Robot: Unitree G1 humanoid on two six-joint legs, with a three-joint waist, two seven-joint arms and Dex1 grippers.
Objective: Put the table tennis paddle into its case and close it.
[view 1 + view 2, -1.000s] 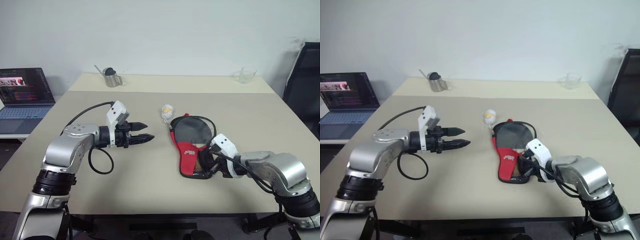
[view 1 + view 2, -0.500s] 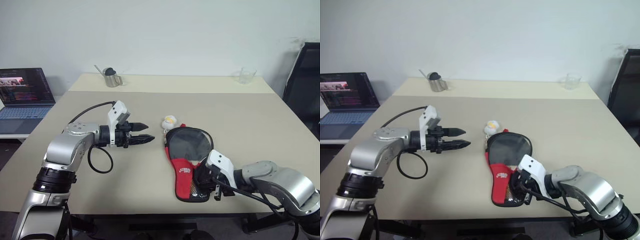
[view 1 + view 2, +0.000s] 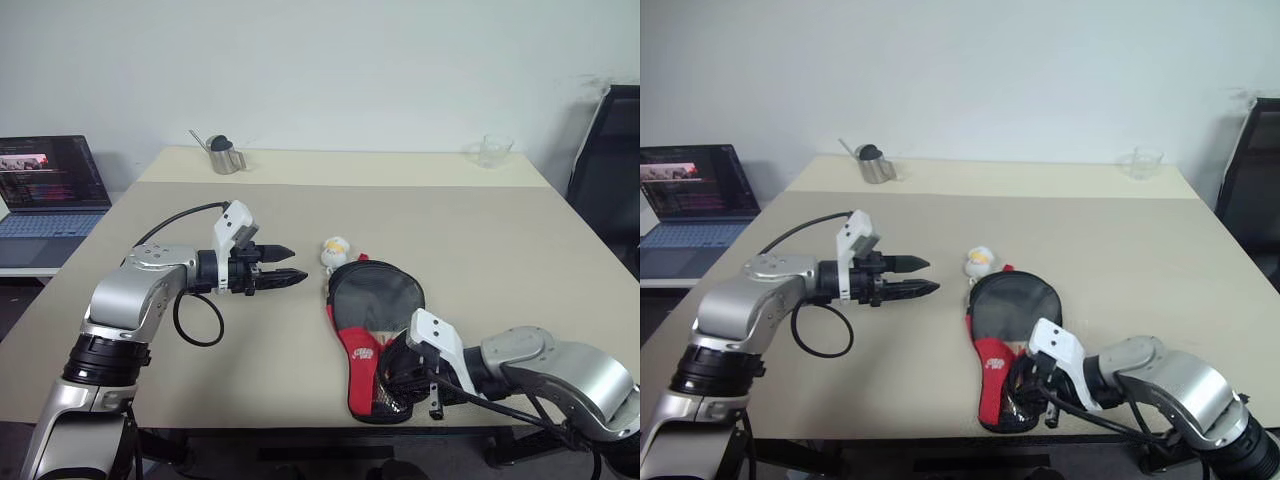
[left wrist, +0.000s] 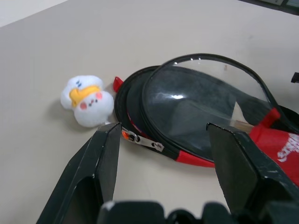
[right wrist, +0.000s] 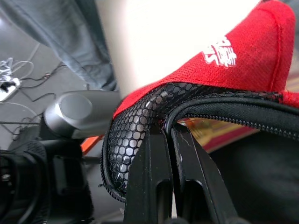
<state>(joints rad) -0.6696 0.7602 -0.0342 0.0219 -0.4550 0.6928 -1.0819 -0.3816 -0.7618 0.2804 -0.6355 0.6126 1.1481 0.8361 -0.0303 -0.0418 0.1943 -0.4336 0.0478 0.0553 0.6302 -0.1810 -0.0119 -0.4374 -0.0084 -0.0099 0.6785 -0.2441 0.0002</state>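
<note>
The table (image 3: 520, 250) bears the case (image 3: 375, 335) near its front edge, the paddle (image 4: 196, 107) lying inside under the open flap. The right gripper (image 3: 395, 375), fingers pressed together, pinches the case's mesh handle end. The left gripper (image 3: 290, 265) hangs spread beside a small duck toy (image 3: 335, 250)

Plush duck (image 3: 334, 252) sits against the case (image 3: 375, 300)
</note>
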